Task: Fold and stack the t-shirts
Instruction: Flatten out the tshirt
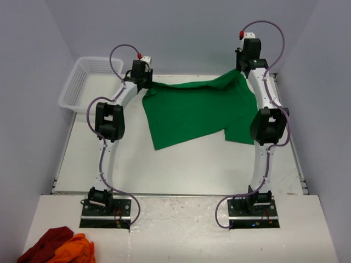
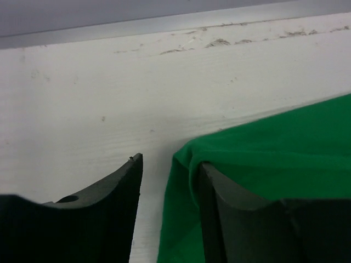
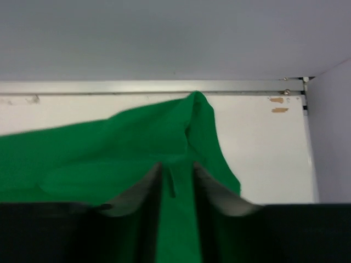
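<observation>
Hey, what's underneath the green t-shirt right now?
The white table lies beneath the green t-shirt. The shirt's left corner drapes around one finger of the left end effector. Anything else the cloth covers cannot be seen.

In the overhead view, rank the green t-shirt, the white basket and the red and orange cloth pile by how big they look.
1. green t-shirt
2. white basket
3. red and orange cloth pile, though the frame edge crops it, so its place below the basket is unsure.

Bright, even light; faint soft shadows; mostly sharp
</observation>
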